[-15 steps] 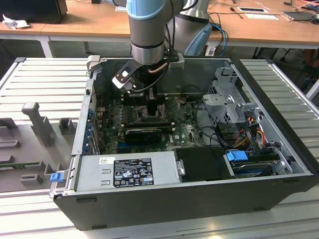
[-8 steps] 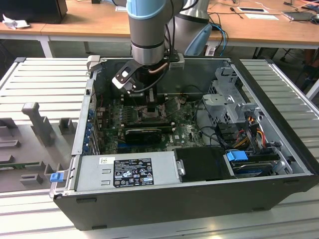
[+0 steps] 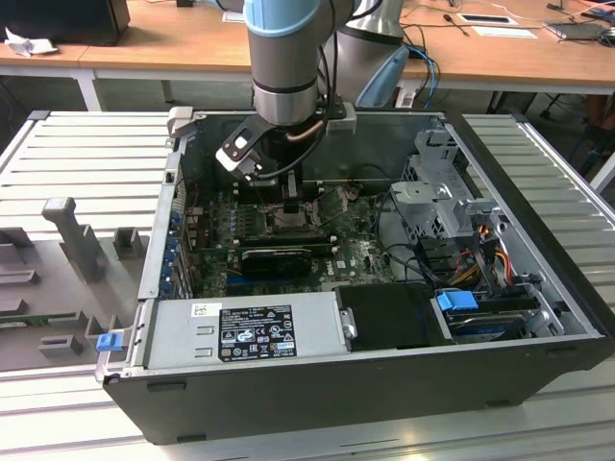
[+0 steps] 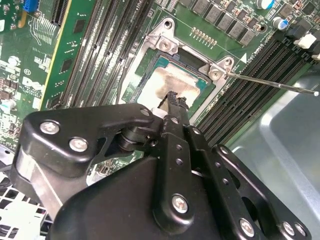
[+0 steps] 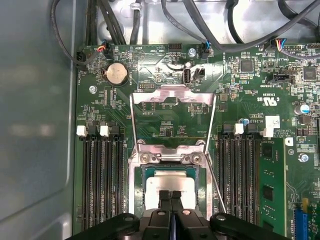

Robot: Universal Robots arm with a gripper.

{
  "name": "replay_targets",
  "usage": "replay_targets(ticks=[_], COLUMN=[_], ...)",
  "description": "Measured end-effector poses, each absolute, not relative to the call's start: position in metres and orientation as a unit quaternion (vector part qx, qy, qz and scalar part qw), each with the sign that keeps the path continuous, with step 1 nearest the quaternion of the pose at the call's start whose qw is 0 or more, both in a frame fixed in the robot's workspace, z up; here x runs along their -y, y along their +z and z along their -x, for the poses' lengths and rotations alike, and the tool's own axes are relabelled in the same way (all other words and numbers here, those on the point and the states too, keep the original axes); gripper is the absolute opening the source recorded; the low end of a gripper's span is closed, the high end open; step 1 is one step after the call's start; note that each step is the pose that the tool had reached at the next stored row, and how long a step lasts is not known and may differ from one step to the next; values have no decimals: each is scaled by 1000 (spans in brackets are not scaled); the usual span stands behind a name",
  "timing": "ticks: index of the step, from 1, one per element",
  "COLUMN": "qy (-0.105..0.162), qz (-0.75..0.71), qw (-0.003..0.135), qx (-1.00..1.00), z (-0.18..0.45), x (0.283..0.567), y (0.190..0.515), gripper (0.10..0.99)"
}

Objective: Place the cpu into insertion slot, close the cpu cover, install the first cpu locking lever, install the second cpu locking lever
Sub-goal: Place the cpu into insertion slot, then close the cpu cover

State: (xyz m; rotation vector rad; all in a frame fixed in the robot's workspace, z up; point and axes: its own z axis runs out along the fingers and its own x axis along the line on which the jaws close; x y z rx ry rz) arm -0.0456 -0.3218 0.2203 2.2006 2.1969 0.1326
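Upper-centre in the exterior view, the gripper [image 3: 288, 200] — pinched closed, empty — touches the cpu [image 5: 172, 181] seated in the insertion slot [image 5: 148, 172]; the cpu cover [image 5: 150, 92] lies open for access.

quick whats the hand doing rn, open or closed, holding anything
Hand: closed, fingertips together right over the cpu, which lies flat in the insertion slot; nothing seen held between them.
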Motion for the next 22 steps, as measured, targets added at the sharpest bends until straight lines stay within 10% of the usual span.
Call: replay_targets(ticks=[22], qy=[43], qz=[-707], qw=[11], qx=[-706], z=[35], x=[327], y=[225], gripper=[106])
